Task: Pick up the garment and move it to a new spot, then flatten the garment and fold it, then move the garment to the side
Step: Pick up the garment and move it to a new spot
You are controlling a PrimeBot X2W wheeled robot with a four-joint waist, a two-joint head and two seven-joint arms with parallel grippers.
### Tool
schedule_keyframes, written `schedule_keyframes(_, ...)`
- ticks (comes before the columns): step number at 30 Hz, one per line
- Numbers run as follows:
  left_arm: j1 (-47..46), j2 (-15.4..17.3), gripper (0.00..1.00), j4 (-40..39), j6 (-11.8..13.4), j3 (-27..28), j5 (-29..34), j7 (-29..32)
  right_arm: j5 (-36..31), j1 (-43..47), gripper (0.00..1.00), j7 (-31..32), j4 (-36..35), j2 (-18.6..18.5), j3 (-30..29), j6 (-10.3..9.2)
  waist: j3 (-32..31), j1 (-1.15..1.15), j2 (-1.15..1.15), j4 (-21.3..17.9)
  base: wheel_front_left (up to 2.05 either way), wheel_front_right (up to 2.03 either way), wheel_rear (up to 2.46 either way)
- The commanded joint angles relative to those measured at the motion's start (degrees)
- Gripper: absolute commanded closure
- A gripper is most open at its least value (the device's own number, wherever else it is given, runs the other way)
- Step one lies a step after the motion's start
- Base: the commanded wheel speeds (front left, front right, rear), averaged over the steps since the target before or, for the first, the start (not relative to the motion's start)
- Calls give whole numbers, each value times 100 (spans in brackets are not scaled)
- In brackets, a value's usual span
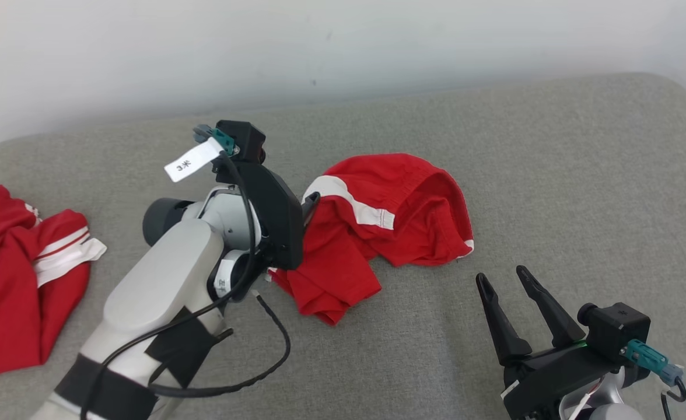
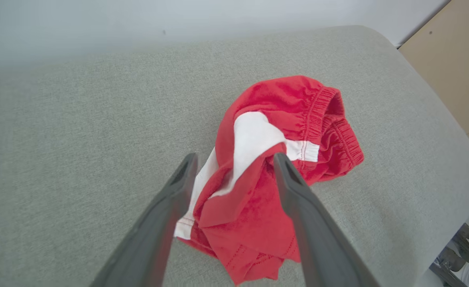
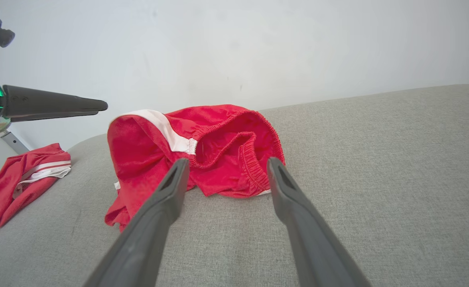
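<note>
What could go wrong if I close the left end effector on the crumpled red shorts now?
1. The left end effector is open over bunched folds of the red shorts. Closing may pinch several layers, so they would likely lift as a clump.
2. The arm's loose cable hangs close to the fabric and could snag.
3. A second red garment lies to the left; placing the shorts there risks overlap.

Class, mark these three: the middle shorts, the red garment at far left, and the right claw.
Shorts (image 1: 413,198): head view, red cloth right of the white stripe.
Left garment (image 1: 4,291): head view, its red body.
Right claw (image 1: 501,274): head view, midway between fingertips.
</note>
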Motion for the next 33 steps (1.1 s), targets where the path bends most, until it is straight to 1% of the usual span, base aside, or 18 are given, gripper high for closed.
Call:
schedule_keyframes(1,163,131,0,-199,101,-23,-49,139,-31,56,0,6,-27,-26,-26,17,-83,0,0,67,0,0,0)
schedule_keyframes(4,443,254,0,-471,218,-99,-131,489,-35,74,0,30,-50,-26,-31,17,-122,0,0,98,0,0,0)
schedule_keyframes(5,443,254,0,-471,218,-99,-131,489,-35,74,0,30,-50,-26,-31,17,-122,0,0,98,0,0,0)
schedule_keyframes(8,704,382,0,-755,338,-186,-162,785,-30,88,0,34,-69,-27,-31,17,-136,0,0,111,0,0,0)
schedule_keyframes(12,1076,481,0,-1018,465,-287,-191,931,-7,78,0,45,-82,-26,13,17,-122,0,0,93,0,0,0)
schedule_keyframes(17,1390,510,0,-1115,640,-319,-226,900,31,37,0,46,-99,-26,74,17,-62,0,0,-11,0,0,0)
schedule_keyframes(22,1513,518,0,-1043,738,-265,-227,724,18,-8,0,31,-109,-26,81,17,49,0,0,-116,0,0,0)
schedule_keyframes(27,1453,509,0,-925,779,-224,-193,581,-2,-41,0,9,-137,-26,84,17,186,0,0,-192,0,0,0)
schedule_keyframes(33,1449,479,0,-748,717,-147,-239,330,9,-110,0,-10,-122,-25,86,17,333,0,0,-273,0,0,0)
